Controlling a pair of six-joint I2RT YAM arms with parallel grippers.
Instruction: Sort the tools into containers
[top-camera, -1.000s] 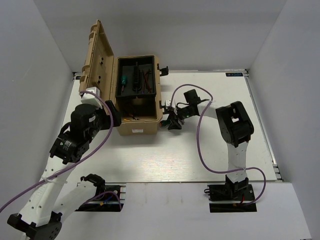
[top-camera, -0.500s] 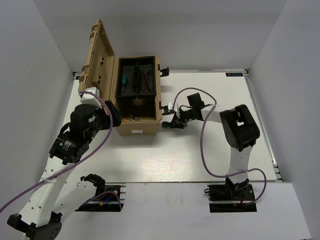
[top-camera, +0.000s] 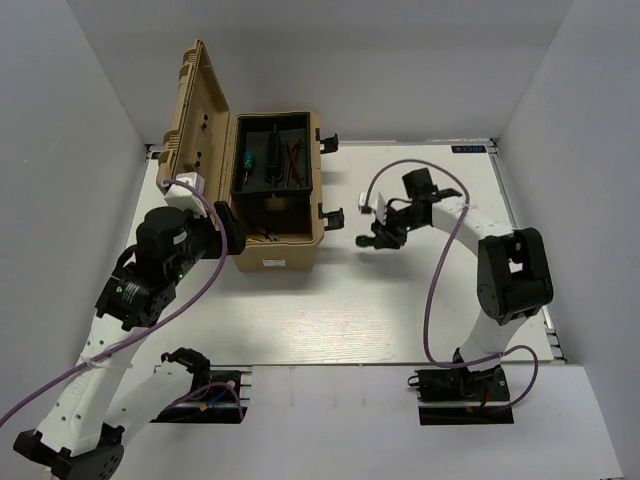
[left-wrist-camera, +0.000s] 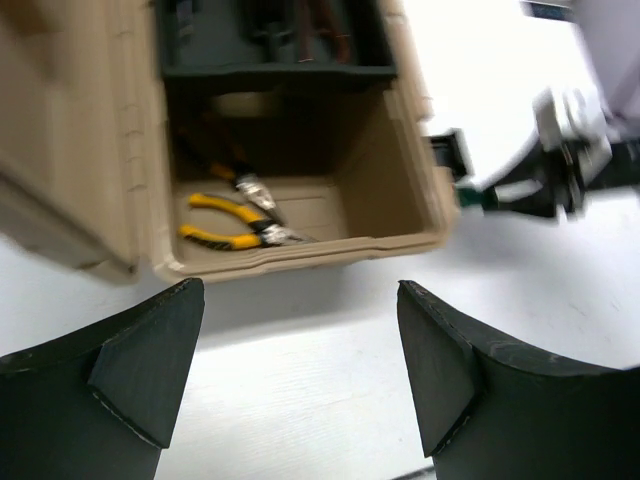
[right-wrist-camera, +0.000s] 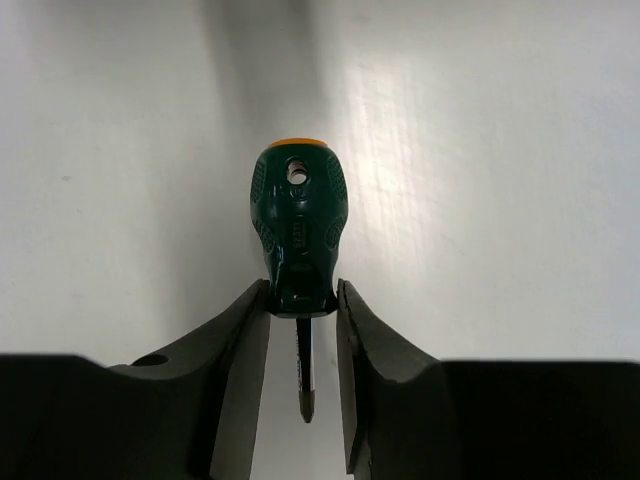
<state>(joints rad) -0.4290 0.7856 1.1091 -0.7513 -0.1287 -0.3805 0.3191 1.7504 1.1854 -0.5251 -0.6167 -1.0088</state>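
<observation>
Carrying looks to be the step in hand. My right pincer (right-wrist-camera: 300, 308) is pinched narrow on the neck of a stubby green-handled screwdriver with an orange cap (right-wrist-camera: 298, 225). Its handle juts forward over the white table (top-camera: 400, 300), and its shaft runs back between the fingers. From above, that pincer sits to the right of the open tan hard-plastic toolbox (top-camera: 280, 255), near it but apart.

My left pincer (left-wrist-camera: 298, 290) gapes wide with nothing in it, hovering at the box's front. Below it, yellow-handled pliers (left-wrist-camera: 225, 222) lie in the deep compartment. The black inner tray (left-wrist-camera: 280, 75) already has a second green screwdriver (top-camera: 245, 160) in it (a sensible home for this one too, I'd say).

Next I need to swing the right arm leftward and over the rim, clearing the black side latch, then let go above the tray.
</observation>
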